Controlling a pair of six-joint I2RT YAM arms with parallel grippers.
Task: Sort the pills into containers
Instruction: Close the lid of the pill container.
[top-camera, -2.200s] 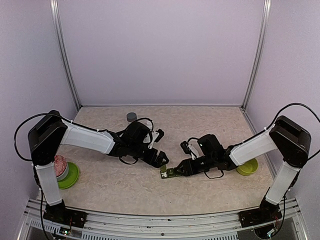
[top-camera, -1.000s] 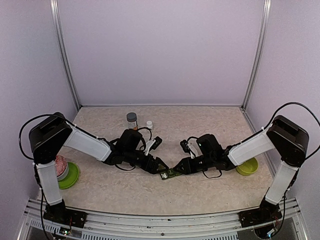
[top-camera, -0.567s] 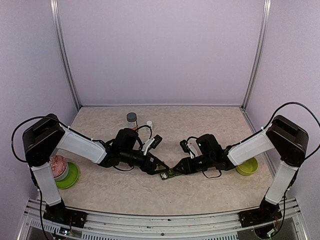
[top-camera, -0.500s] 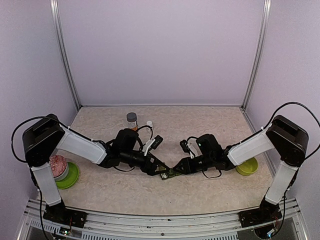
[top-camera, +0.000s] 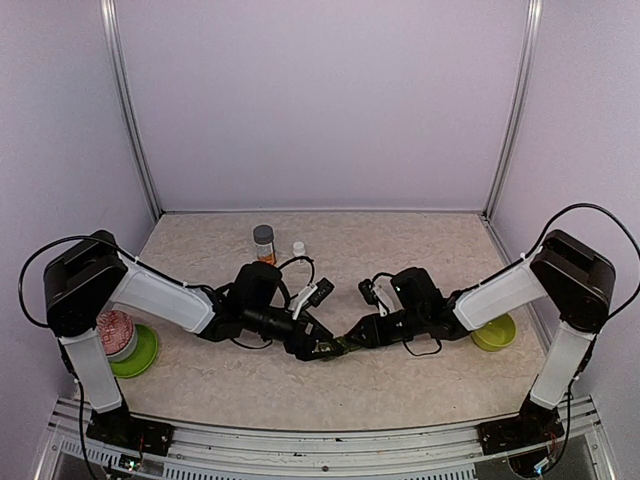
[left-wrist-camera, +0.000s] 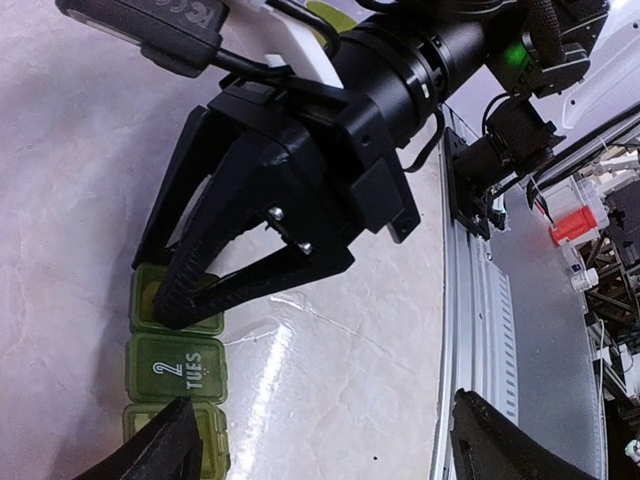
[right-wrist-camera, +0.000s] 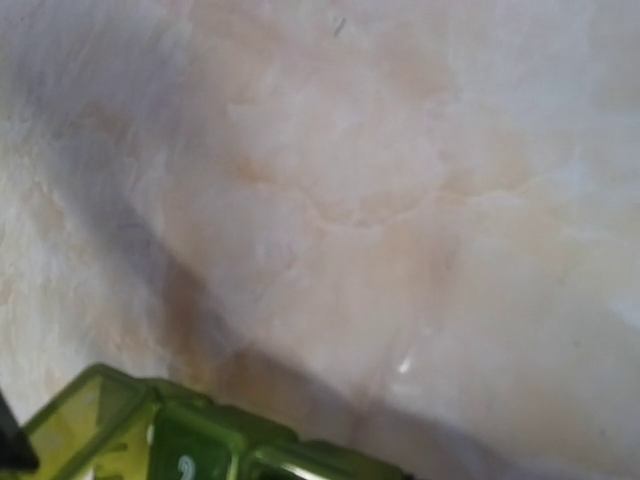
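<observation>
The left gripper (left-wrist-camera: 325, 447) was mine to steer, and its jaws stood wide apart with nothing between them, one fingertip (left-wrist-camera: 165, 452) low beside the nearest cell of the pill box (left-wrist-camera: 178, 370), the other well off over bare table (left-wrist-camera: 330, 340). Opposite, the right gripper (left-wrist-camera: 178, 292) was part open, tips on the far end cell, apparently pinning the strip down; whether it pinched a lid edge or only pressed, I couldn't tell. The box lay flat between the two arms, near the front middle of the table, the cell marked TUES with its lid down. The risk, as I judged it: bringing my open jaws in closer could clip the right gripper or nudge the strip out from under it, and light plastic would skid or flip on that smooth top; hooking a lid badly could spring the whole box loose. Further out, a grey-capped bottle (top-camera: 263, 240) and a small white bottle (top-camera: 298, 247) stood well behind, a green plate far left, a lime bowl (top-camera: 146, 356) far right. Hard to read: I made out no loose pills anywhere, the left wrist view cut the nearest cell off at the frame edge, the right wrist view gave only a blurred green corner, and from above the arms covered most of the box
</observation>
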